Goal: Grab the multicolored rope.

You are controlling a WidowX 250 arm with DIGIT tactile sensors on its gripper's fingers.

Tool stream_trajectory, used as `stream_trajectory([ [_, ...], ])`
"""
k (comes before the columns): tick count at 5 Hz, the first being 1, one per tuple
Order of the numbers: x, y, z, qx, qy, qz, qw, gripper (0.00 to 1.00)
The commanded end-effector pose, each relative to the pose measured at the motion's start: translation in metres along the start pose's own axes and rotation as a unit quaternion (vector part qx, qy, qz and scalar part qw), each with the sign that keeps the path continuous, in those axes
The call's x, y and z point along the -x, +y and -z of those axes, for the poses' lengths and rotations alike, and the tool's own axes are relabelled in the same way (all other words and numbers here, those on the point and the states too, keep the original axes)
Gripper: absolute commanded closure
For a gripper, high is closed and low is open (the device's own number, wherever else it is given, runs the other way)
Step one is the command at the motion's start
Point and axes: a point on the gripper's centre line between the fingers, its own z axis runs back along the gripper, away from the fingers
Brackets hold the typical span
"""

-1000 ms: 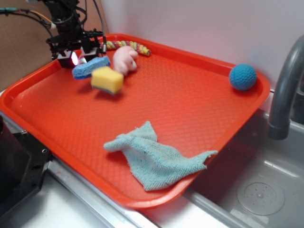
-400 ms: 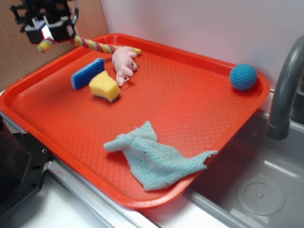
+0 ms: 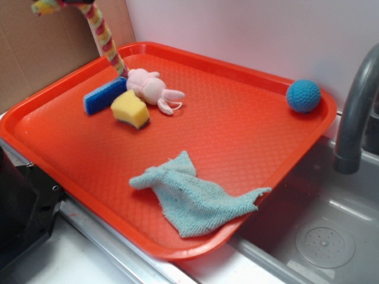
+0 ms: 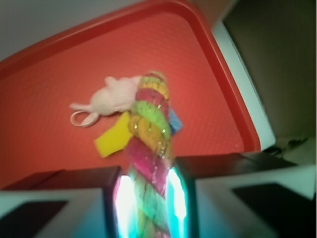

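The multicolored rope (image 3: 102, 32) hangs from the top left of the exterior view down to the red tray (image 3: 237, 127), its lower end by the blue sponge (image 3: 103, 94). In the wrist view the rope (image 4: 148, 129) is clamped between my gripper's (image 4: 147, 198) two lit fingers, so the gripper is shut on it. The gripper itself is above the top edge of the exterior view and does not show there. The pink plush (image 3: 151, 89) lies beside the rope's lower end and also shows in the wrist view (image 4: 111, 96).
A yellow sponge (image 3: 131, 109) lies next to the blue sponge. A teal cloth (image 3: 192, 198) lies at the tray's front edge. A blue ball (image 3: 303, 96) sits in the far right corner. A sink and grey faucet (image 3: 355, 112) stand to the right.
My gripper has risen out of the exterior view with the rope's end. The rope now hangs nearly upright. The plush has shifted and turned towards the tray's middle.
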Motion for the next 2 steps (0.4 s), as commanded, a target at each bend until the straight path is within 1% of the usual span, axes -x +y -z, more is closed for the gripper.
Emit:
stream_trajectory([
  [1, 0.0297, -0.0095, -0.0225, 0.061, -0.034, 0.121, 0.99, 1.0],
  [2, 0.0363, -0.0002, -0.018, 0.093, -0.019, 0.142, 0.985, 1.0],
])
